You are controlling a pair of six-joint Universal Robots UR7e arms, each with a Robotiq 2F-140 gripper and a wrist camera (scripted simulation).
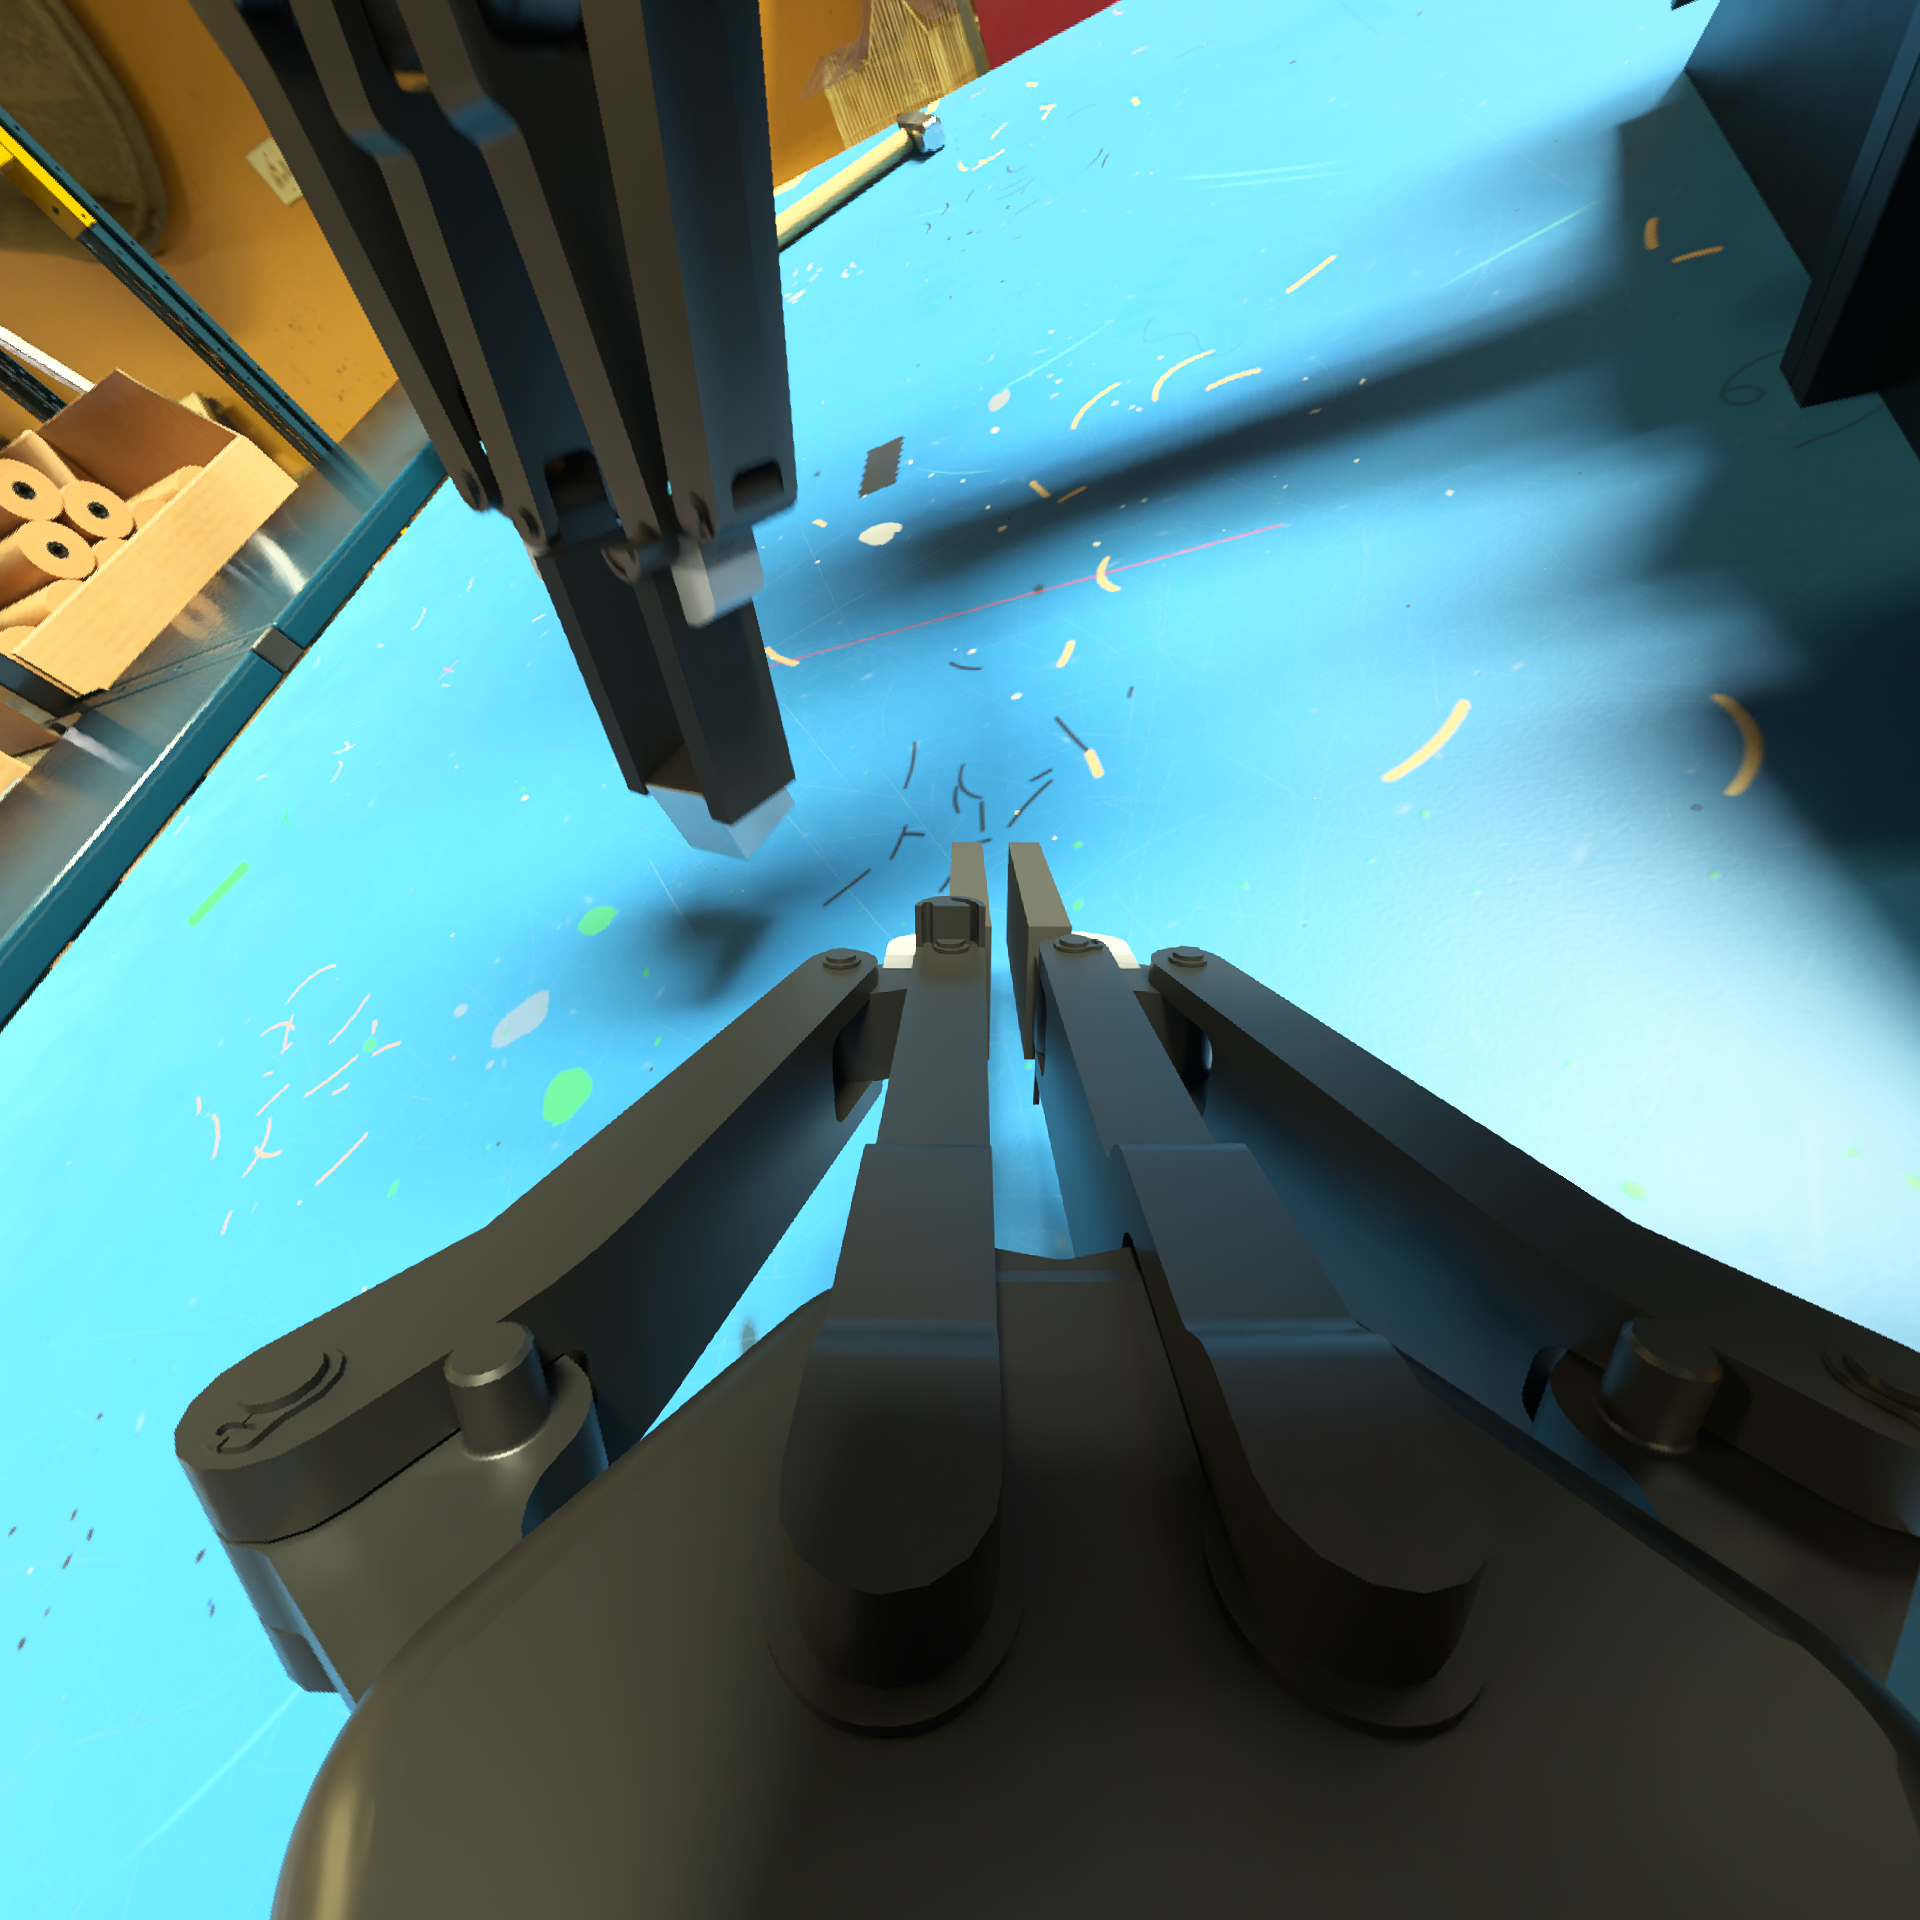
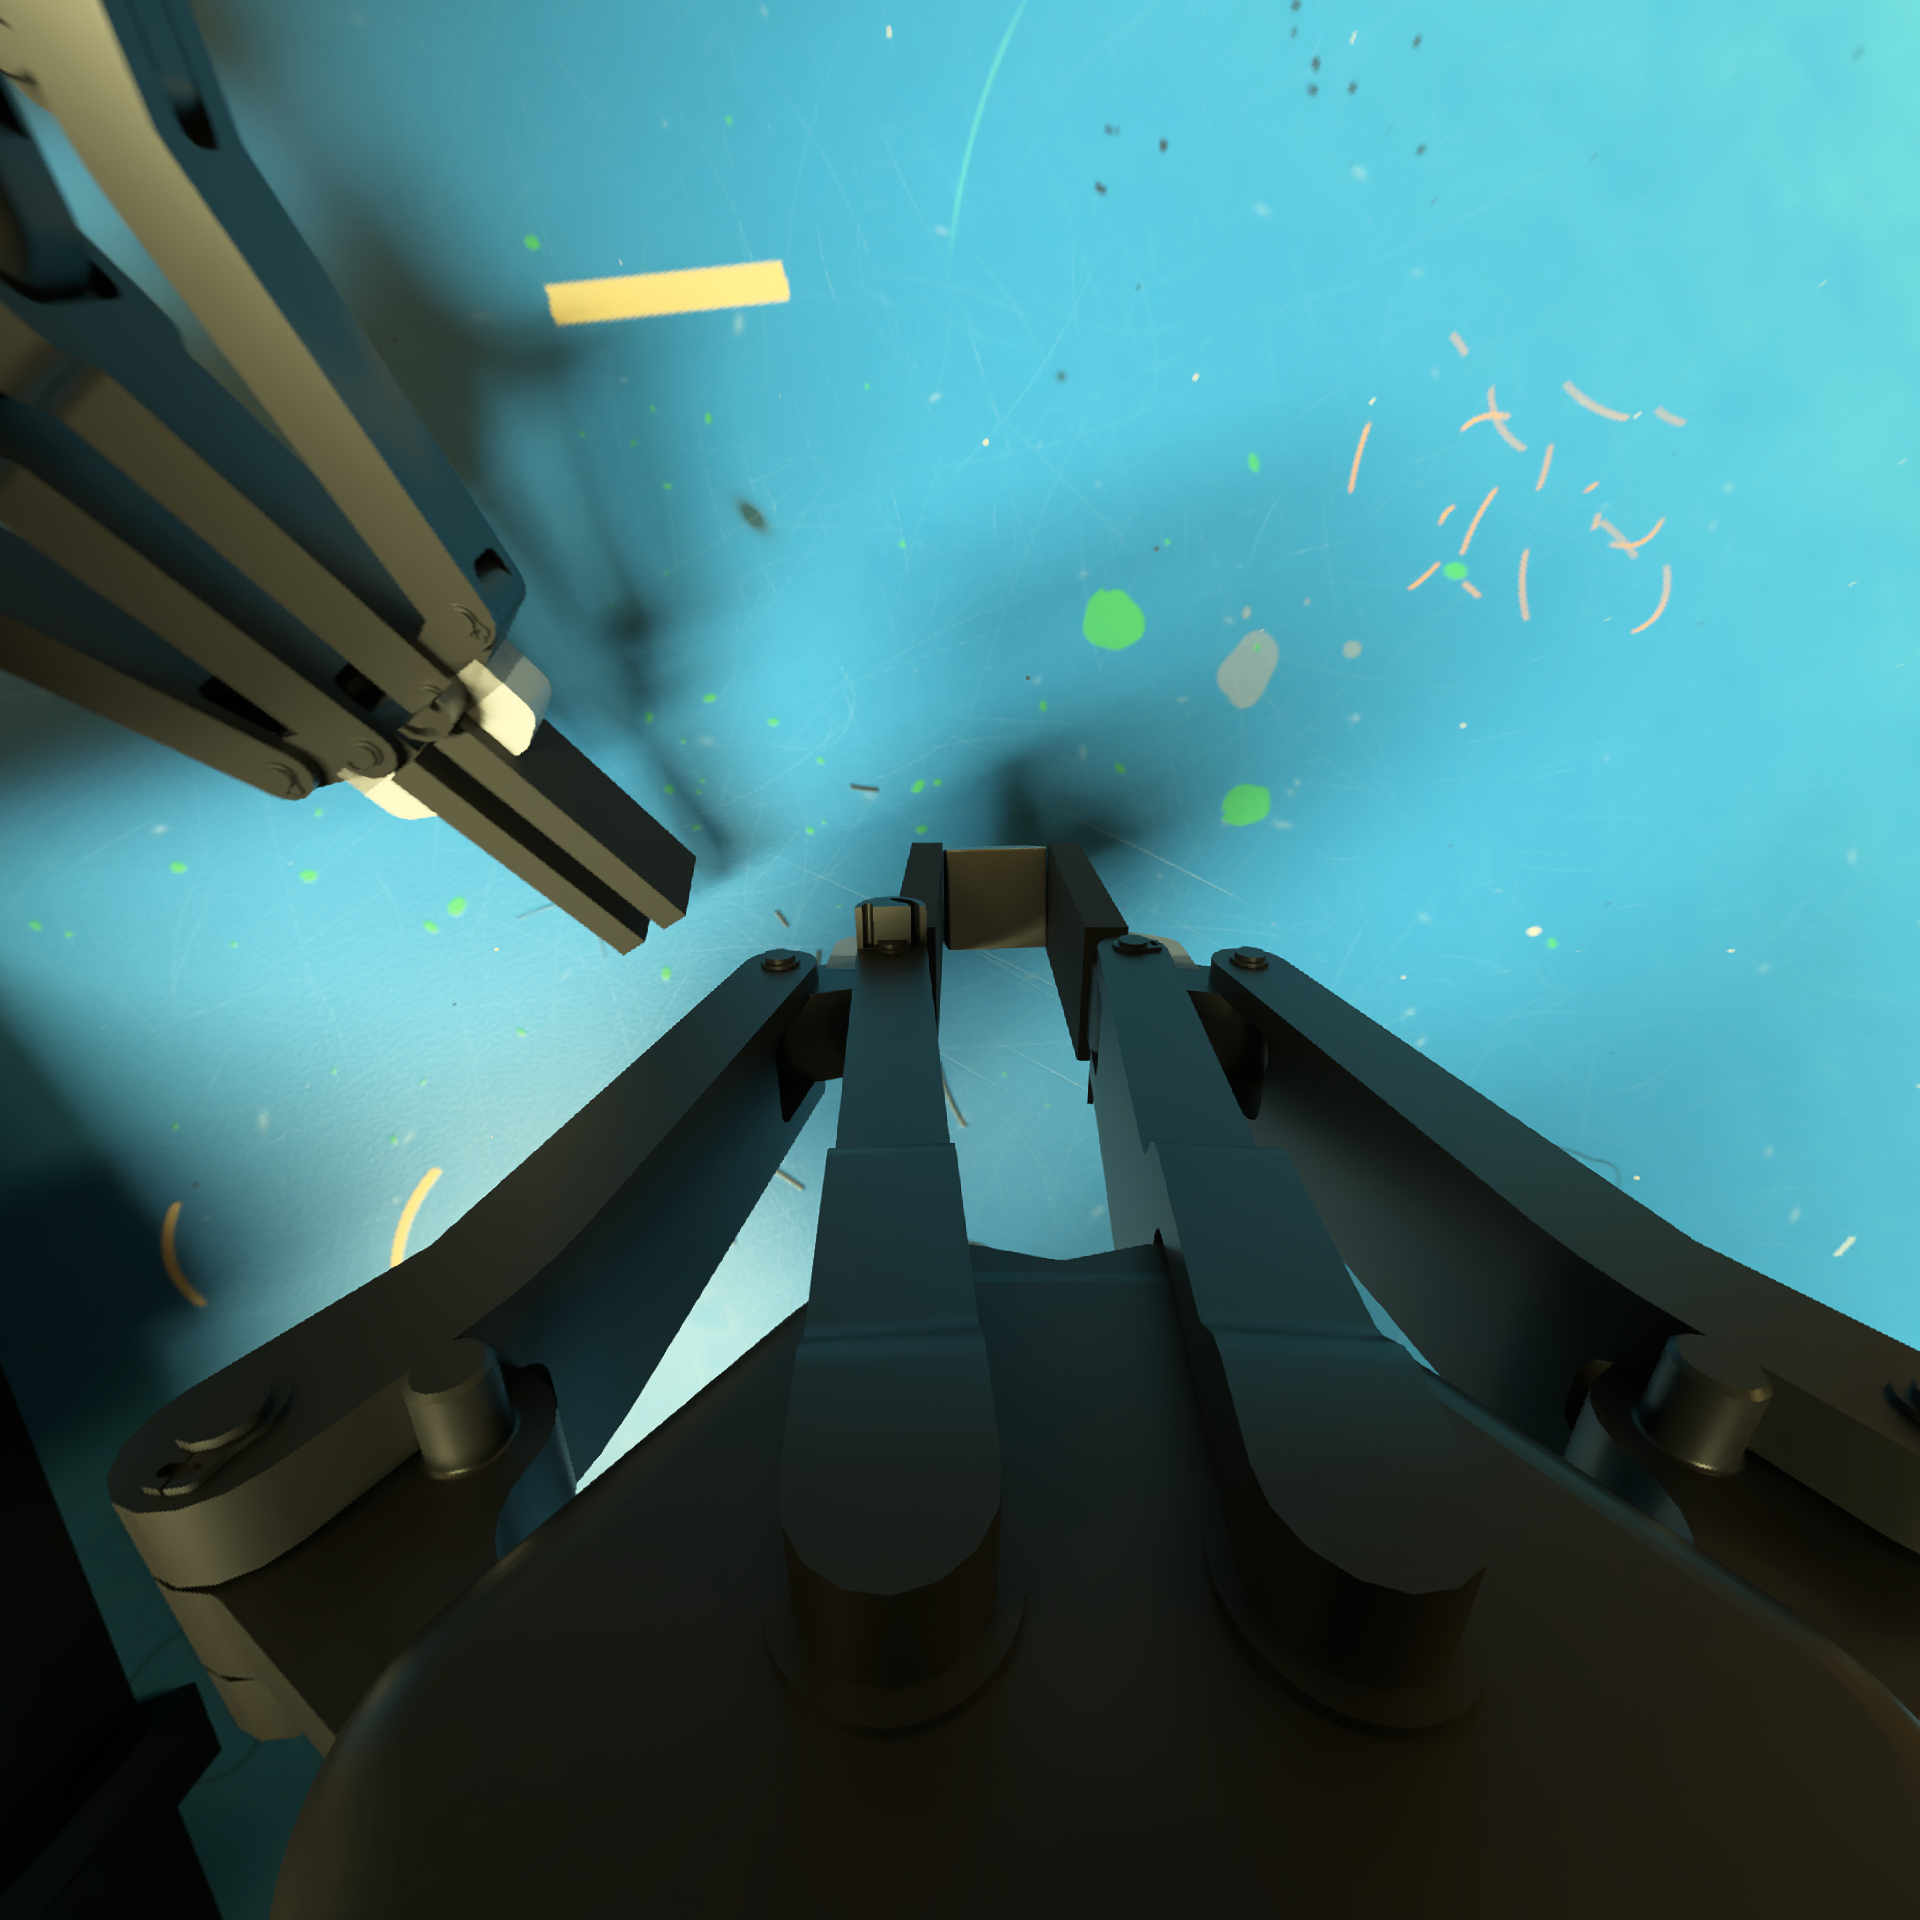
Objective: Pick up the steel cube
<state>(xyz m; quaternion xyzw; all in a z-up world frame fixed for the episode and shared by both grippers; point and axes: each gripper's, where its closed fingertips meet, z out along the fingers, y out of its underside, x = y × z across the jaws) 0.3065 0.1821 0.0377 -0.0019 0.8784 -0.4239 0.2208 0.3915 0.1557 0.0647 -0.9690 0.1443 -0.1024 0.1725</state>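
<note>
The steel cube (image 2: pixel 992 899) is a small grey metal block clamped between the fingertips of my right gripper (image 2: pixel 995 868). In the left wrist view the right gripper (image 1: pixel 717 795) comes down from the upper left with the cube (image 1: pixel 743 826) showing at its tip. The cube hangs a little above the blue table (image 1: pixel 1351 935), with its shadow below it. My left gripper (image 1: pixel 995 862) is shut with nothing between its fingers and hovers over the table just right of the cube. It also shows in the right wrist view (image 2: pixel 649 914), at the left.
The blue table is speckled with paint marks and scratches. A hammer (image 1: pixel 862 171) lies at its far edge. Shelving with a cardboard box of paper rolls (image 1: pixel 104 540) stands beyond the left edge. A dark block (image 1: pixel 1818 208) stands at the far right. A yellow strip (image 2: pixel 665 291) marks the table.
</note>
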